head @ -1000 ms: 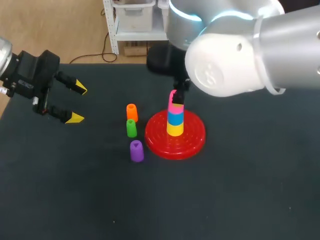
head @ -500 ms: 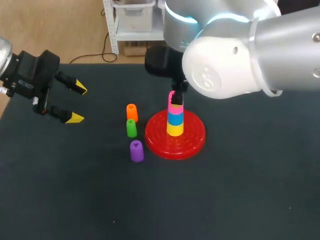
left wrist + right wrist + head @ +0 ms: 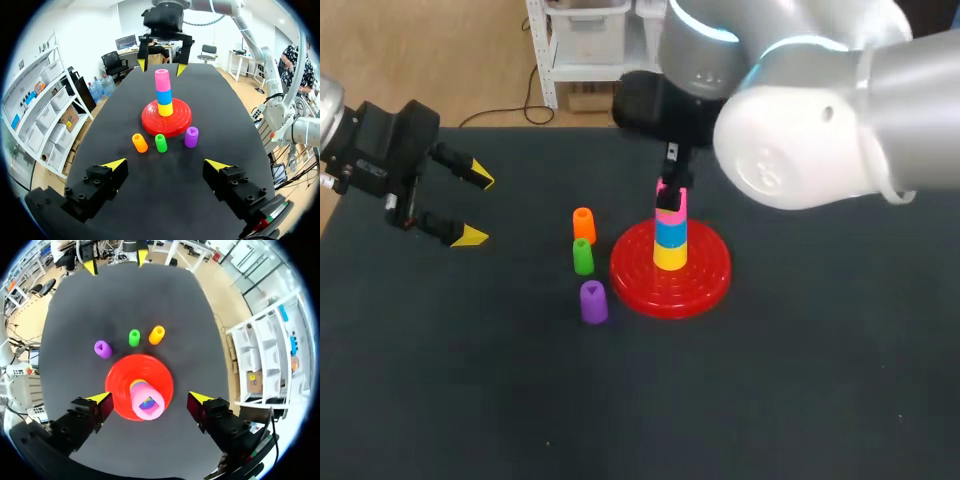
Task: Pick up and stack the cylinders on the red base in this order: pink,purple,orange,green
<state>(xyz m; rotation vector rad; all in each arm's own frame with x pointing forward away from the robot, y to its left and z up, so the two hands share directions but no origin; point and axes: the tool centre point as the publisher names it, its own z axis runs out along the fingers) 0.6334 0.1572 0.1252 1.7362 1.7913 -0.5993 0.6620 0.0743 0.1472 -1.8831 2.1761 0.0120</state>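
Your right gripper (image 3: 161, 65) hangs over the stack with its fingers spread wide, one on either side of the pink cylinder (image 3: 146, 404), apart from it and holding nothing. Pink sits on top of a blue piece (image 3: 670, 233) and a yellow piece (image 3: 669, 259) on the red base (image 3: 705, 280). The purple cylinder (image 3: 593, 301), next in order, stands on the tabletop (image 3: 800, 380) just beside the base, in a row with the green cylinder (image 3: 582, 256) and the orange cylinder (image 3: 584, 224). It looks like hollow plastic, probably light, stiff and smooth, though the finish is hard to judge. Grip it squarely across its round sides near mid-height so it doesn't squirt out. Your left gripper (image 3: 475, 207), well apart, is also wide open and empty.
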